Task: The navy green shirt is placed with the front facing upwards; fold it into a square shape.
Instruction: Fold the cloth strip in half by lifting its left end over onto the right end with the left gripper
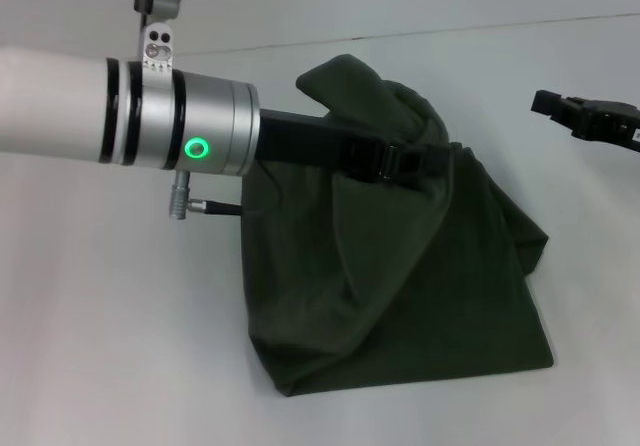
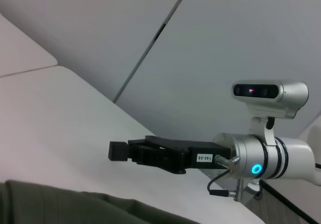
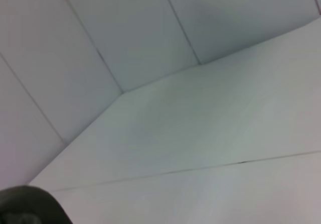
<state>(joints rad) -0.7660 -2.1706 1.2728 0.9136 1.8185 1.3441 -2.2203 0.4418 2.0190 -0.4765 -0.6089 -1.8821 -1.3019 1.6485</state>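
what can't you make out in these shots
- Shirt print and collar: head view, hidden by bunched folds.
- Left gripper grip: head view, its tips sit in the cloth.
- Right gripper: head view, cut off by the edge; left wrist view too side-on to tell.

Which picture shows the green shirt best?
The head view: almost the whole rumpled shirt is in view, only its lower part on the table, with the left gripper at its bunched top. The wrist views show only dark green edges.
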